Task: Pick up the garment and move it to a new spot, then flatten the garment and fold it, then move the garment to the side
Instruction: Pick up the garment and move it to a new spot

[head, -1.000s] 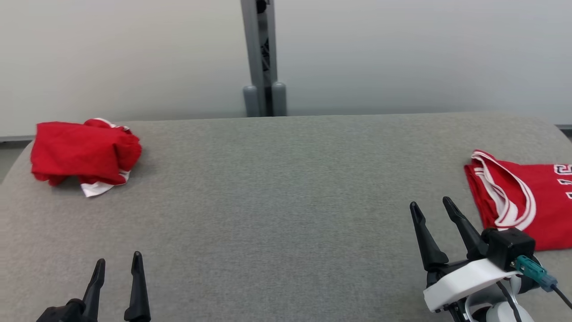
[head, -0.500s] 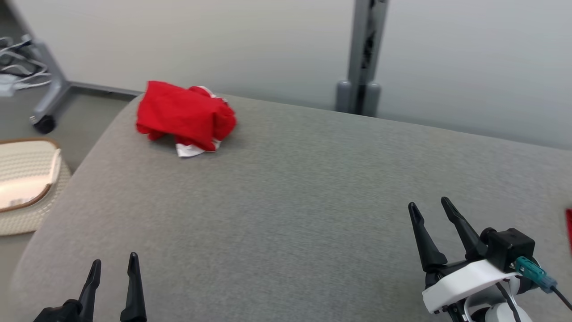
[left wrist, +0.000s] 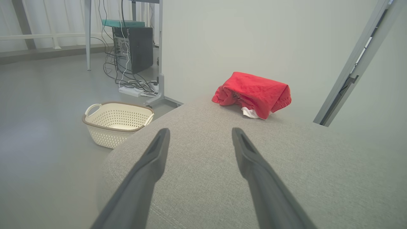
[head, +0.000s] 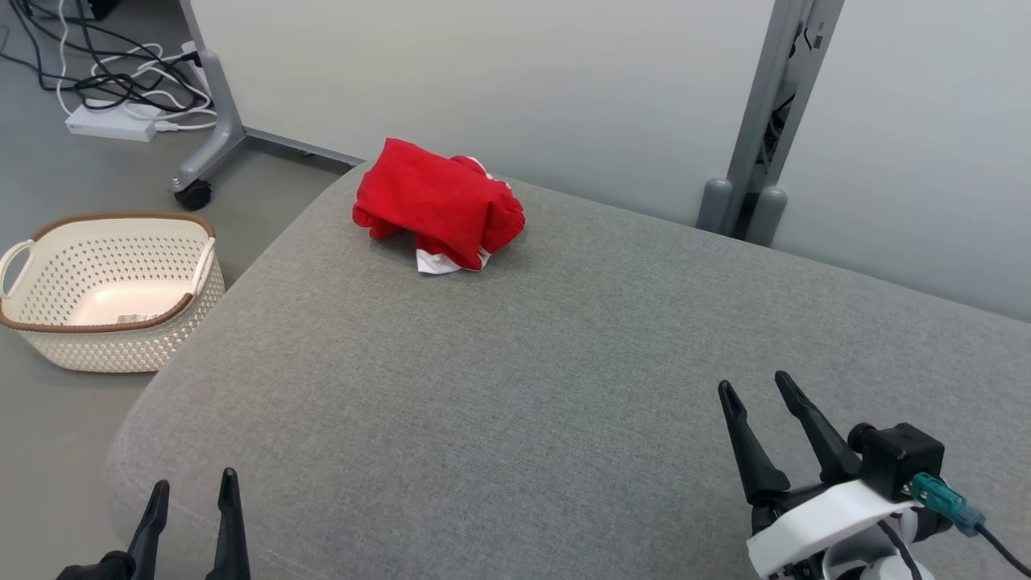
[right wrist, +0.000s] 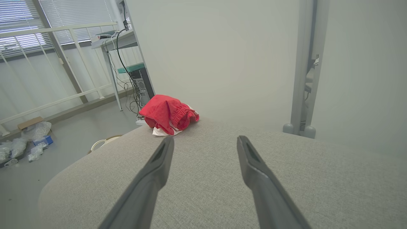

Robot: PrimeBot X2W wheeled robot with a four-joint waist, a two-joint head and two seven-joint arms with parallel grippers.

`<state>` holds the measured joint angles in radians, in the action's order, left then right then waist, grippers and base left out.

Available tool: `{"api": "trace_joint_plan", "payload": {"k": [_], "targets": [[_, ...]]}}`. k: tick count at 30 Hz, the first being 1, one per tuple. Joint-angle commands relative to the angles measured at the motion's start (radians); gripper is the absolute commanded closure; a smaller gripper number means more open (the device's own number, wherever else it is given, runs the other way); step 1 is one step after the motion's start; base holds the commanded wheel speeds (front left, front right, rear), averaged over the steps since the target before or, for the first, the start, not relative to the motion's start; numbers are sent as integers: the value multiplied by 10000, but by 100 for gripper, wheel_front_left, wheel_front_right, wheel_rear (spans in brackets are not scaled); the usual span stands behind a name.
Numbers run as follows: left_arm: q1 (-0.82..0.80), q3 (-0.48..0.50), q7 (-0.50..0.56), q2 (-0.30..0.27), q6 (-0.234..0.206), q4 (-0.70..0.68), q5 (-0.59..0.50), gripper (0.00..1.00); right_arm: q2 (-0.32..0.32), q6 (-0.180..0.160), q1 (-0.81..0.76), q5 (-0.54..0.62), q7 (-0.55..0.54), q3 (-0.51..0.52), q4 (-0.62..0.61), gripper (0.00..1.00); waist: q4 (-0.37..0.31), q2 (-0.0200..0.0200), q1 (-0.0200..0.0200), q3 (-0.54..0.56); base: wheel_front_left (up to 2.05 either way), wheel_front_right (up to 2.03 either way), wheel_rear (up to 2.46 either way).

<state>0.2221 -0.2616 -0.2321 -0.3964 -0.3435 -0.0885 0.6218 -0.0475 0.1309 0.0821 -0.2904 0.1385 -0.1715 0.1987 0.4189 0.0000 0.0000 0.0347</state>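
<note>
The red garment [head: 439, 205] lies crumpled at the far left corner of the grey padded surface [head: 515, 379], well apart from both tools; pickup is judged not yet begun. The left gripper [head: 195, 479] and right gripper [head: 753, 380] hover near the front edge, jaws spread and empty, evidently readied to take cloth.

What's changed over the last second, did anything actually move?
The whole robot turned toward its left, grippers and head camera together, bringing the basket into sight. The crumpled red garment lies where it was on the grey cushion. The left gripper and right gripper stay open and empty.
</note>
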Motion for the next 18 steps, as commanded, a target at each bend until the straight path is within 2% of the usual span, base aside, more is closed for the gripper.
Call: {"api": "trace_joint_plan", "payload": {"k": [1,5,11,18], "targets": [[33,29,9,-59,-16,-68,-23,0,-64,-3,-51,5,98,29,8,0,-70,0,0,-3,0,0,0],[-124,47,121,-211,31,-250,-32,0,-63,-3,22,67,101,54,-16,0,-367,0,0,-86,0,0,0],[-920,279,542,-791,195,-588,-108,0,-63,-3,201,230,93,136,-267,0,-942,0,0,-437,0,0,0],[-2960,863,1559,-1858,1020,-629,453,0,-64,-3,524,470,-91,290,-687,0,-1617,0,0,-1217,0,0,0]]}}
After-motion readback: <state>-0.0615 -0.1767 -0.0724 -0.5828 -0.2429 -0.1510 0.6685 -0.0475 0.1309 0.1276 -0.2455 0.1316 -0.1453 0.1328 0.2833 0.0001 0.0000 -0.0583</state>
